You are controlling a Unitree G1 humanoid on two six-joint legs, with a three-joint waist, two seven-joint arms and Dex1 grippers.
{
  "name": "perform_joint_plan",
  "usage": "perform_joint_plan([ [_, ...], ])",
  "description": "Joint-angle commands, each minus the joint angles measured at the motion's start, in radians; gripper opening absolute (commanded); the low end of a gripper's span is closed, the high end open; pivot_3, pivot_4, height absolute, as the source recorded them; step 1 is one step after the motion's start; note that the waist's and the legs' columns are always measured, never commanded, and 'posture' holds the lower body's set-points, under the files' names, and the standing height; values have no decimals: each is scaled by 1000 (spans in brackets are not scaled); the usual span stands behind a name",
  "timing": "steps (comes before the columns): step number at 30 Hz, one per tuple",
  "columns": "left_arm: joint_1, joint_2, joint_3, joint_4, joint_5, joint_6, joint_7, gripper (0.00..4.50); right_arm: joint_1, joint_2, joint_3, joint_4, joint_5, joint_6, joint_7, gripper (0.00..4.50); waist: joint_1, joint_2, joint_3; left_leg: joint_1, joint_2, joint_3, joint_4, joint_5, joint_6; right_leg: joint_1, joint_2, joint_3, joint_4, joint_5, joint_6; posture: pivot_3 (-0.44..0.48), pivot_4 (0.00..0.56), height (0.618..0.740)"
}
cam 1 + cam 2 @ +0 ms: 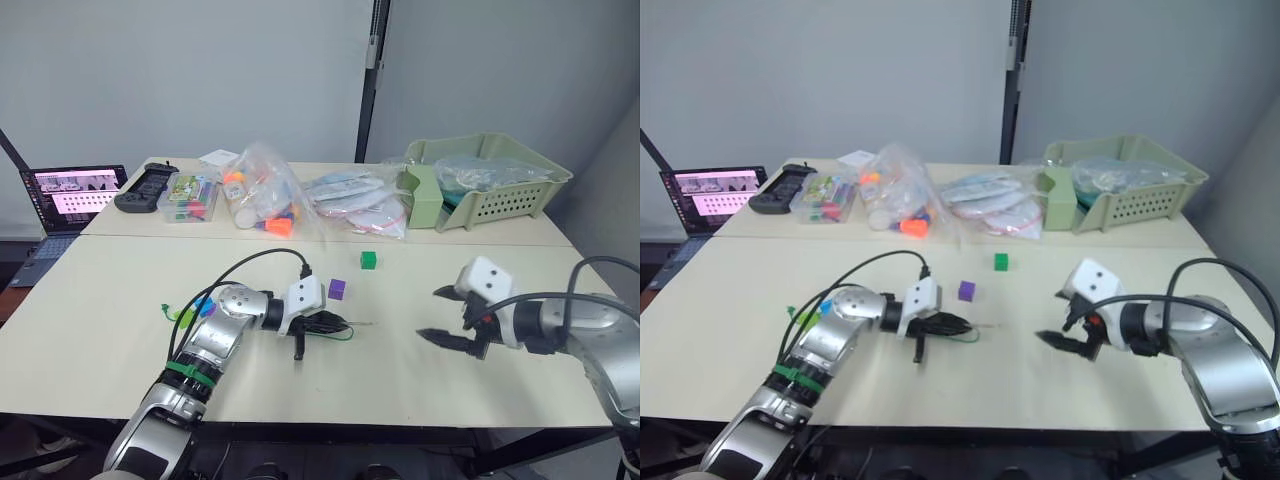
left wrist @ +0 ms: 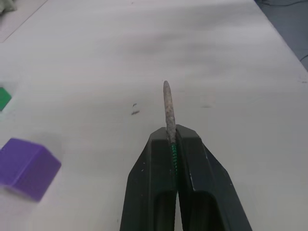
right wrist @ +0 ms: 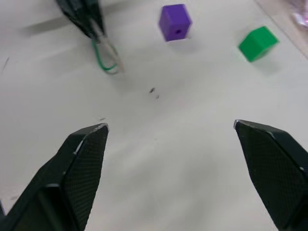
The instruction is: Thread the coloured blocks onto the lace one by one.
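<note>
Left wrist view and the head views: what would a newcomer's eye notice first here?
First, the left gripper shut on the lace, whose stiff grey tip juts out over the table. Next, the right gripper hangs wide open and empty on the table's right side. Between the two, further back, lie a purple block and a green block.

The table [image 1: 120, 300] was a plain cream top, two of them pushed together. A purple block [image 1: 338, 289] sat just beyond the left pincer [image 1: 335, 322], with a green block [image 1: 368, 260] further out past it. Behind that pincer's arm were a lime block [image 1: 186, 315] and a blue one [image 1: 206, 306]. Way off at the far edge lay clear toy bags [image 1: 262, 195] and a green basket [image 1: 495, 180].
</note>
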Motion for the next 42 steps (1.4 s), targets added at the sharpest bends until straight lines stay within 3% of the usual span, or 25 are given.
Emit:
perform_joint_plan([
  [1,9,23,37,-57,-33,12,-3,0,10,73,-97,9,40,-6,-109,4479,-2,1,1,0,0,0,0,0,0,0,0,0,0,0,0,0,150,734],
  [5,29,46,51,-88,-43,30,5,0,0,176,-94,58,29,-67,-230,4479,-2,0,1,-1,-1,0,0,0,0,0,-1,0,0,0,0,0,150,734],
  [17,92,94,97,-177,-54,80,49,0,-259,455,60,415,-94,-214,-543,4479,-18,4,7,0,0,0,-2,0,0,-1,0,0,0,0,0,0,150,734],
  [26,148,120,125,-268,-66,130,81,0,-432,562,114,797,-138,-377,-597,4479,-22,5,9,-1,0,0,-4,0,0,-2,-1,0,-1,0,0,0,150,734],
  [42,190,137,133,-345,-89,176,117,0,-703,655,109,1428,-191,-688,-628,4479,-52,6,18,-2,0,0,-12,0,-1,-10,-2,1,2,2,-3,0,150,734],
])
